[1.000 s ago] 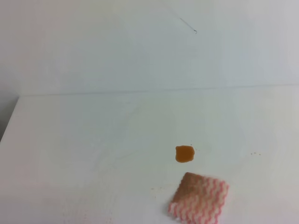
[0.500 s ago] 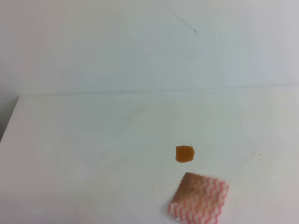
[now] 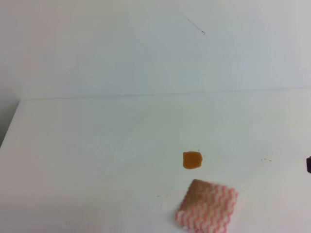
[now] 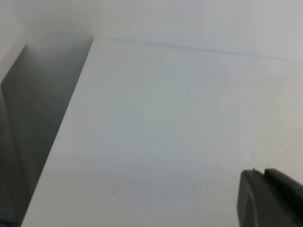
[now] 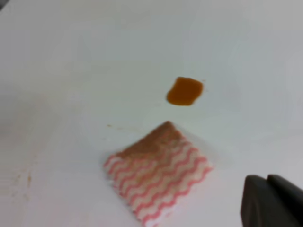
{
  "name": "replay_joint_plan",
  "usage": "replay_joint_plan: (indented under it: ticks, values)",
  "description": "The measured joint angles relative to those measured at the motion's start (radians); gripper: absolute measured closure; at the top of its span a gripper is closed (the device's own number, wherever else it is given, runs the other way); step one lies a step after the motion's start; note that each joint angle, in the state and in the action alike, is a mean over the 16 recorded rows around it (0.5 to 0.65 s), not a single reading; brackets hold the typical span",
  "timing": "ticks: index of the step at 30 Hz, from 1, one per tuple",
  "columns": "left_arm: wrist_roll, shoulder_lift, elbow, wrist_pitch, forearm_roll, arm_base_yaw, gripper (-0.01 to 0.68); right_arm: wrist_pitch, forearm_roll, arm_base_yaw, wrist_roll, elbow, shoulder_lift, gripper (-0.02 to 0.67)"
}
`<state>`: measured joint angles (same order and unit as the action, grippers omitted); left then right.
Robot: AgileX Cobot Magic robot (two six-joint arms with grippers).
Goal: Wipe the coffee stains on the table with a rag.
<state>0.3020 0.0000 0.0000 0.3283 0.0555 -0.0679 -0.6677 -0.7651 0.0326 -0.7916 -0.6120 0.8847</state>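
The rag [image 3: 207, 206], pink-red and white wavy stripes with a brownish corner, lies flat on the white table [image 3: 97, 155] near its front edge. It also shows in the right wrist view [image 5: 158, 170]. The orange-brown coffee stain [image 3: 192, 159] sits just behind the rag, apart from it, and shows in the right wrist view too [image 5: 185, 91]. Tiny brown specks [image 3: 265, 159] lie to the right. My right gripper [image 5: 266, 177] hovers right of the rag with its fingers together and empty; only its tip shows at the high view's right edge [image 3: 308, 165]. My left gripper [image 4: 264, 172] is shut and empty over bare table.
The table's left edge [image 4: 71, 123] drops to a grey gap beside the wall. The pale wall [image 3: 146, 48] rises behind the table and carries a thin dark scratch [image 3: 194, 25].
A dark tip of my right gripper has come into the high view at the right edge. The rag and the stain have not moved.
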Motion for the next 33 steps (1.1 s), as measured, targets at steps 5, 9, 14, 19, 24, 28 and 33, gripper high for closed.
replay_joint_plan:
  ticks: [5,9,14,19,24,28,33]
  values:
    - [0.0,0.0,0.0,0.0,-0.001,0.0,0.675,-0.033,-0.09,0.052,-0.088,0.0,0.024,0.652]
    - [0.0,0.0,0.0,0.0,-0.001,0.0,0.675,-0.045,-0.12,0.099,-0.121,0.0,0.031,0.652]
    - [0.0,0.0,0.0,0.0,-0.001,0.0,0.675,-0.047,-0.129,0.145,-0.138,0.0,0.035,0.652]
    - [0.0,0.0,0.0,0.0,-0.001,0.0,0.675,-0.039,-0.143,0.17,-0.149,0.0,0.035,0.652]
    - [0.0,0.0,0.0,0.0,-0.001,0.0,0.675,-0.031,-0.172,0.175,-0.167,0.0,0.035,0.652]
    - [0.0,0.0,0.0,0.0,-0.001,0.0,0.675,-0.026,-0.201,0.175,-0.185,0.0,0.035,0.652]
    - [0.0,0.0,0.0,0.0,-0.001,0.0,0.675,-0.024,-0.232,0.175,-0.207,0.0,0.035,0.652]
